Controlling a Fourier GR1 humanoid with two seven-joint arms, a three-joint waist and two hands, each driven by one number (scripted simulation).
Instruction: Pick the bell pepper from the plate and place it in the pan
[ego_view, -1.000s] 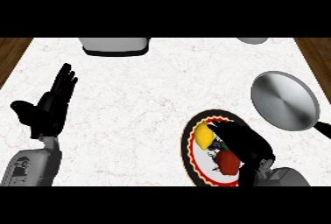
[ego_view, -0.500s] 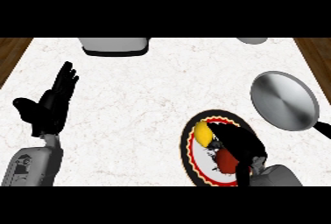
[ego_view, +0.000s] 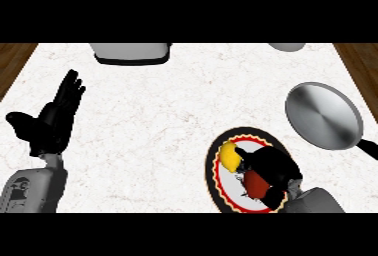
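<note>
White marbled counter (ego_view: 177, 110), brown wood floor (ego_view: 15, 60) at both sides

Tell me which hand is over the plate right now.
The right hand, low at the view's right, curled over the plate and the bell pepper. The left hand rests open at the left.

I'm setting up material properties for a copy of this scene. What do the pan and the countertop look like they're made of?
The pan looks like bare metal, perhaps brushed steel: a grey surface with a soft radial sheen, and a dark handle, possibly plastic. The countertop looks like polished white marble or a similar stone, judging by its faint brownish veining; it could equally be laminate.
</note>
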